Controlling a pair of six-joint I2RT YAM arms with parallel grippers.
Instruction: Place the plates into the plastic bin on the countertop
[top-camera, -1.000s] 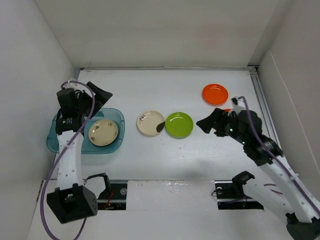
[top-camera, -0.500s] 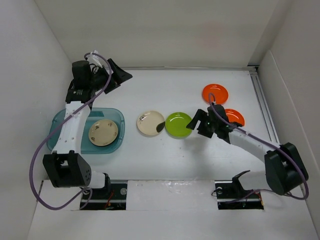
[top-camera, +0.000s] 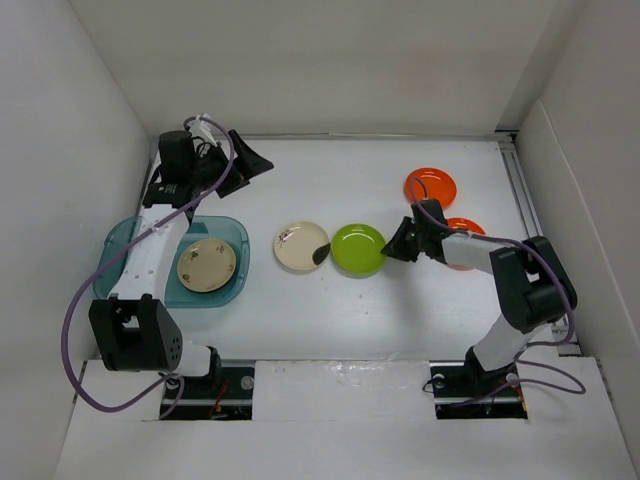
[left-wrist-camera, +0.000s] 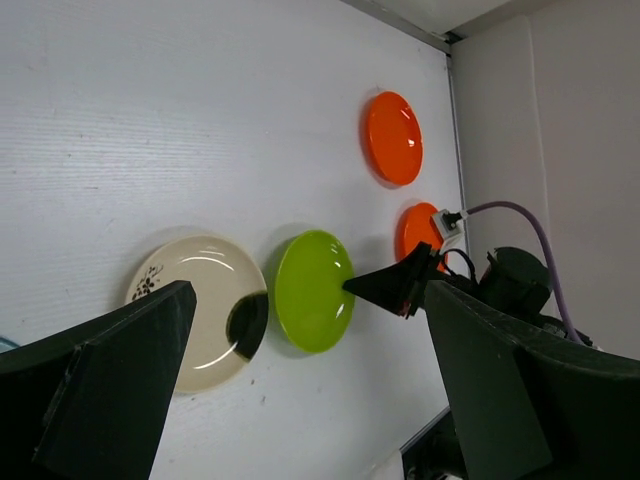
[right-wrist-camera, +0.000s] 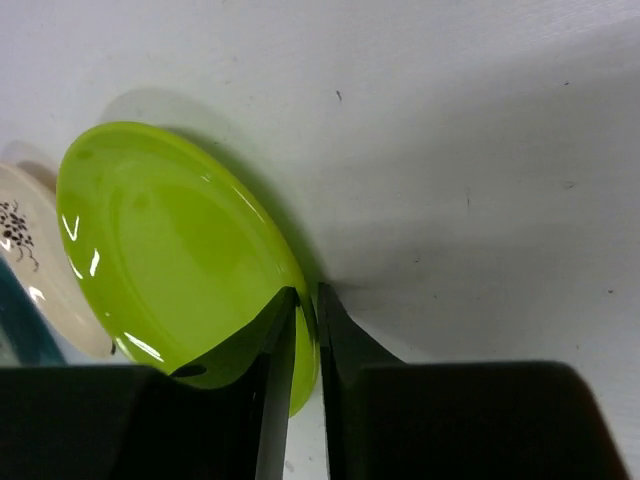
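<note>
Pinching the right rim of the glossy, round lime-green plate (right-wrist-camera: 170, 240) on the matte white bench (top-camera: 400, 300), the right hand (right-wrist-camera: 305, 308) stands narrow. The left hand (left-wrist-camera: 310, 380) hangs wide open beyond the translucent teal bin (top-camera: 118, 252), touching nothing.

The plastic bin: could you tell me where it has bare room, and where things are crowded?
The bin is bare in its left half, between its left wall and the cream plate. The middle row is crowded: a second cream plate sits beside the lime plate, whose rim the right end effector pinches.
</note>
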